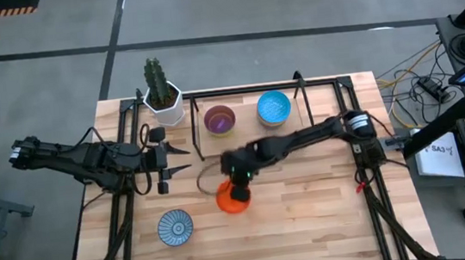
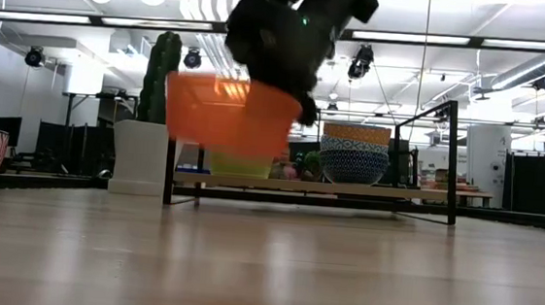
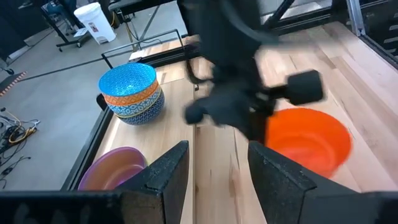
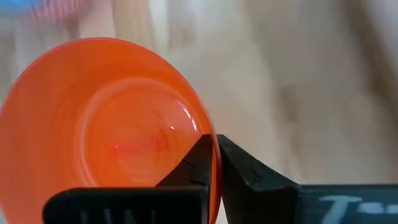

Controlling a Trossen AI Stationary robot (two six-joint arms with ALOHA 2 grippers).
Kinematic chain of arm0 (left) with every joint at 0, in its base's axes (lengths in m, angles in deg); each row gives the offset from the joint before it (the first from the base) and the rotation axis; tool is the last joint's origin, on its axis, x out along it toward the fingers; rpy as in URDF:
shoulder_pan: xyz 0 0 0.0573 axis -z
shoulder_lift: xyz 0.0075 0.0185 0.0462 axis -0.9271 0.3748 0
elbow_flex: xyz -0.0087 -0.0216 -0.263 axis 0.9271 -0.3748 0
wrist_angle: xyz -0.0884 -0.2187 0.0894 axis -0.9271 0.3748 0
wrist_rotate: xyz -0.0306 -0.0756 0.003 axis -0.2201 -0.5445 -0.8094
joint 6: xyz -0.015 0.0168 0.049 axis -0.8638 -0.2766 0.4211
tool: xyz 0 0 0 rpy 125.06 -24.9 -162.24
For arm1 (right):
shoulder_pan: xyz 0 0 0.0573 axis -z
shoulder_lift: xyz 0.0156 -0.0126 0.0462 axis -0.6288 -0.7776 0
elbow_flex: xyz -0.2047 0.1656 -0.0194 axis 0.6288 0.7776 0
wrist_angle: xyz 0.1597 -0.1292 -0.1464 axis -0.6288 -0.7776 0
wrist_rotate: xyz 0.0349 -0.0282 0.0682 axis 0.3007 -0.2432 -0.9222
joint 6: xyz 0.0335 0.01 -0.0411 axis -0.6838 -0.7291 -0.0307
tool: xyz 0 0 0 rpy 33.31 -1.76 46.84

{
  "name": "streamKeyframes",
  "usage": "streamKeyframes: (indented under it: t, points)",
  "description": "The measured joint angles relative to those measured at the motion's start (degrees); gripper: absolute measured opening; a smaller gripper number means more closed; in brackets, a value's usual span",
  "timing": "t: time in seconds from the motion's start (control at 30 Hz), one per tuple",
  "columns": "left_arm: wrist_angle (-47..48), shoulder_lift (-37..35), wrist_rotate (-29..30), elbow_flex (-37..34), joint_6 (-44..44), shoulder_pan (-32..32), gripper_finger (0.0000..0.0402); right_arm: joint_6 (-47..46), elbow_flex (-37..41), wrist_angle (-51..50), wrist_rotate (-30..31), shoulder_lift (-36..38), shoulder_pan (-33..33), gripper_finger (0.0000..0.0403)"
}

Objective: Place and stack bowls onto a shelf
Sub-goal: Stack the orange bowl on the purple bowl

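The right tool (image 1: pixel 237 192) is clenched on the rim of the round orange-red plastic bowl (image 1: pixel 232 200), held clear above the middle of the wooden bench (image 1: pixel 312 225). The low light-wood shelf on a black frame (image 2: pixel 299 185) lies toward the bench's far edge from it. The right arm is judged nearer. The left tool (image 1: pixel 163 159) waits released near the left edge.

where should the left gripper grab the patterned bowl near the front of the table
By its rim, from straight above. The patterned bowl sits upright, open side up and alone, so one finger can go inside the thin wall and one outside. The left gripper is open.
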Motion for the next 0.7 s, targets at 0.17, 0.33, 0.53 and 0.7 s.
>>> streamKeyframes:
  t: [0.17, 0.33, 0.53, 0.7]
  points:
    - [-0.2, 0.0, 0.0, 0.0, 0.0, 0.0, 0.0149, 0.3, -3.9, -1.7, 0.5, 4.4, 6.8, 0.0009]
    - [-0.2, 0.0, 0.0, 0.0, 0.0, 0.0, 0.0149, 4.7, -12.6, -9.5, 5.7, 4.2, 15.5, 0.0009]
    - [-0.2, 0.0, 0.0, 0.0, 0.5, 0.0, 0.0149, 4.3, -17.6, -9.0, 6.5, 0.8, 24.9, 0.0009]
    - [0.0, 0.0, 0.0, 0.0, 0.9, 0.0, 0.0149, 4.8, -21.0, -8.8, 3.4, -4.6, 28.1, 0.0009]
